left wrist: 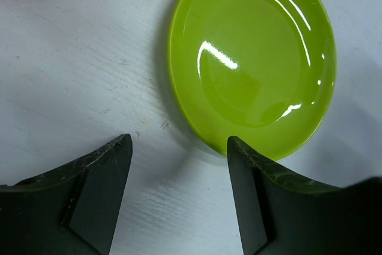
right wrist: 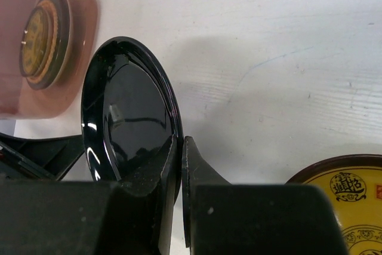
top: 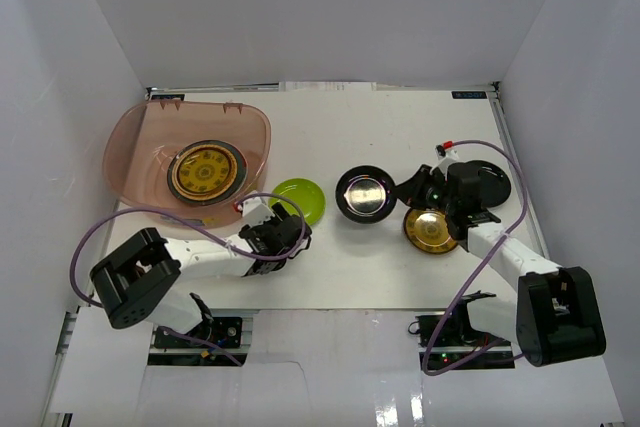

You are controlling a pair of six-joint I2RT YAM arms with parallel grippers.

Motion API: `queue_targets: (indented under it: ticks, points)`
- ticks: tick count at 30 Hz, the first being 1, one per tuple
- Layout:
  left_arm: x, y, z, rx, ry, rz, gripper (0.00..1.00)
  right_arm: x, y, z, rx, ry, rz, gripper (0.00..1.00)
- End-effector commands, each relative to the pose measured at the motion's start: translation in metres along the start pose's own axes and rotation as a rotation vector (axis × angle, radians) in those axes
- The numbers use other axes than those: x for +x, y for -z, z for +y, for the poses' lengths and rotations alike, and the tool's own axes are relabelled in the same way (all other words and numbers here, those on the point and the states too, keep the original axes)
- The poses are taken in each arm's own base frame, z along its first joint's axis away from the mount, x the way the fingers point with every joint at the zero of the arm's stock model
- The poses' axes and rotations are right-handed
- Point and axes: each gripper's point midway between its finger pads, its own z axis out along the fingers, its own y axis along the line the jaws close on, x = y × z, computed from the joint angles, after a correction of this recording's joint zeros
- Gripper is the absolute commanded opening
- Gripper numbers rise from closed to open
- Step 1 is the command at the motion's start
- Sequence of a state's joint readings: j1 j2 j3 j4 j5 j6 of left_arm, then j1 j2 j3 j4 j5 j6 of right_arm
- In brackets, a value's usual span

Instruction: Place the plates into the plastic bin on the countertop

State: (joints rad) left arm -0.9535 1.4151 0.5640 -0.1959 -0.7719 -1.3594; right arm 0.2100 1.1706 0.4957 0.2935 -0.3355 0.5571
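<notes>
The translucent pinkish plastic bin (top: 140, 137) stands at the back left of the white countertop (top: 400, 127) and holds a gold patterned plate (top: 205, 170). A lime green plate (top: 300, 199) lies in front of the bin's right corner. My left gripper (top: 285, 230) is open just short of it; in the left wrist view the lime plate (left wrist: 250, 58) lies beyond my open left gripper (left wrist: 179, 150), its near rim by the right fingertip (left wrist: 242, 159). My right gripper (right wrist: 180, 147) is shut on the rim of a glossy black plate (right wrist: 128, 111), mid-table (top: 364, 193).
A second gold patterned plate (top: 432, 230) lies on the table just in front of my right gripper (top: 405, 192). Another dark plate (top: 492, 185) sits behind the right arm. White walls enclose the table on three sides. The bin (right wrist: 83, 4) shows far left in the right wrist view.
</notes>
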Motion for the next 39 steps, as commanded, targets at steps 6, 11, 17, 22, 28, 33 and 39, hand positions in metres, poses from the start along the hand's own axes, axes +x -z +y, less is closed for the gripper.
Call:
queue_targets:
  ticks: [6,11,17,22,28,33,39]
  points:
    - [0.025,-0.015,0.001,-0.056,-0.025,0.029,0.68,0.0,0.001,0.016,-0.073,0.043,-0.018,0.08]
    - [0.026,-0.024,-0.006,-0.073,-0.046,0.011,0.55,-0.004,0.011,0.025,-0.088,0.057,-0.043,0.08]
    - [0.026,-0.026,-0.006,-0.069,-0.074,0.01,0.19,-0.009,0.028,0.032,-0.083,0.073,-0.082,0.08]
    - [0.024,-0.019,-0.006,-0.047,-0.092,0.023,0.0,-0.018,0.043,0.036,-0.059,0.09,-0.123,0.08]
    - [-0.006,0.012,-0.041,0.109,-0.083,-0.011,0.0,-0.036,0.066,0.049,-0.052,0.116,-0.19,0.08]
    - [-0.08,0.071,-0.093,0.35,-0.015,-0.116,0.0,-0.058,0.089,0.065,-0.043,0.146,-0.254,0.08]
    - [-0.188,0.131,-0.12,0.479,0.033,-0.299,0.0,-0.061,0.101,0.077,-0.076,0.139,-0.272,0.08]
